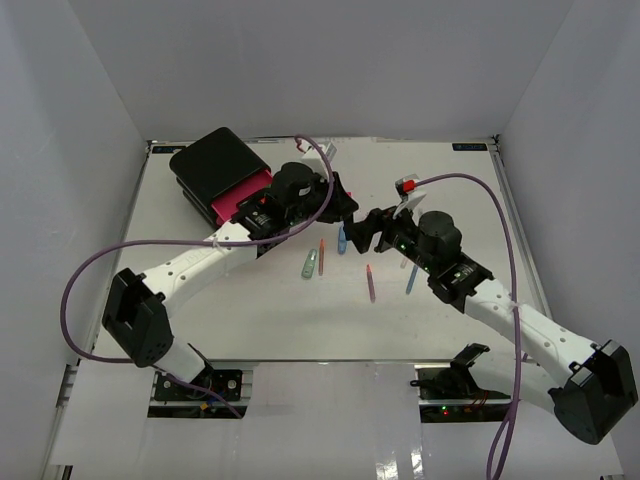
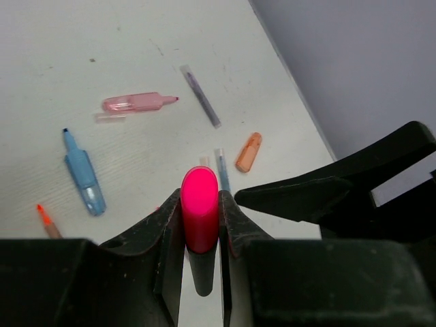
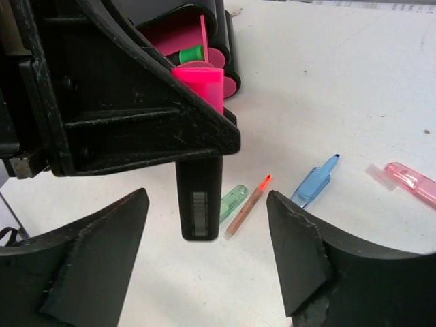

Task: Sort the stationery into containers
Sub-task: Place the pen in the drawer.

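Left hand (image 2: 199, 228) is clenched on the pink-capped highlighter (image 2: 199, 204). Black barrel is pinched between both fingers, pink cap sticking out past the tips. In the right wrist view the barrel hangs upright below the left hand, clear of the desk (image 1: 260, 310).

Right hand (image 3: 204, 211) is released, jaws wide. The lower end of the barrel sits between its two fingers (image 3: 293, 238), with a gap on each side and no contact.

From the top view both hands meet mid-desk, a bit toward the far side, left hand just left of the right one.

The black drawer box (image 1: 215, 165) is at the far left corner. One pink drawer (image 1: 240, 195) is pulled out toward my left hand, and a green-capped item (image 3: 191, 53) lies in it.

Loose on the desk, near side of the hands:
- blue highlighter (image 2: 83, 174)
- clear pink highlighter (image 2: 136, 103)
- orange-tipped pen (image 3: 248, 204)
- green piece (image 3: 233, 201), just beside that pen
- small orange piece (image 2: 248, 152)
- thin grey pen (image 2: 202, 96)

All lie flat and well apart from the drawer box.
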Robot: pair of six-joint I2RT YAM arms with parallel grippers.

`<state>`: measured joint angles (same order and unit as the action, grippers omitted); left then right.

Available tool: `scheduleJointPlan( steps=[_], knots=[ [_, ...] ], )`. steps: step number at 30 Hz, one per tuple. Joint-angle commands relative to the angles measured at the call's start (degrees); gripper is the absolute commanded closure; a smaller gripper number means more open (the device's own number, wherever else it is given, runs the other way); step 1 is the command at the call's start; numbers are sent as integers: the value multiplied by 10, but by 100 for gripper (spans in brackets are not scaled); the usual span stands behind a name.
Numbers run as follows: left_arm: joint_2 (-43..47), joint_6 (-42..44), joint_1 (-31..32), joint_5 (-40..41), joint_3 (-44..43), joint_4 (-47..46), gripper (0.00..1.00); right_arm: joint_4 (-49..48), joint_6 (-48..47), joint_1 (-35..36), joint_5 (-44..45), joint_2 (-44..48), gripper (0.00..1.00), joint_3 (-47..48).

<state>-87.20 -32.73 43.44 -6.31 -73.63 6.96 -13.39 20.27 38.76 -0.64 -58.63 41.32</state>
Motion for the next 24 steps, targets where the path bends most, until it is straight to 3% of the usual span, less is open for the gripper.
scheduleJointPlan(
  steps=[1,7,13,24],
  knots=[
    [39,84,-5,54,-32,44,74,1,-21,3,-3,26,20,-8],
    [25,304,-51,172,-120,189,66,21,-57,3,4,64,10,-36],
    [-1,454,-123,232,-161,274,66,23,-101,4,-1,97,5,-76],
    [-71,531,-183,279,-156,265,59,49,-99,3,-30,100,4,-85]
  ],
)
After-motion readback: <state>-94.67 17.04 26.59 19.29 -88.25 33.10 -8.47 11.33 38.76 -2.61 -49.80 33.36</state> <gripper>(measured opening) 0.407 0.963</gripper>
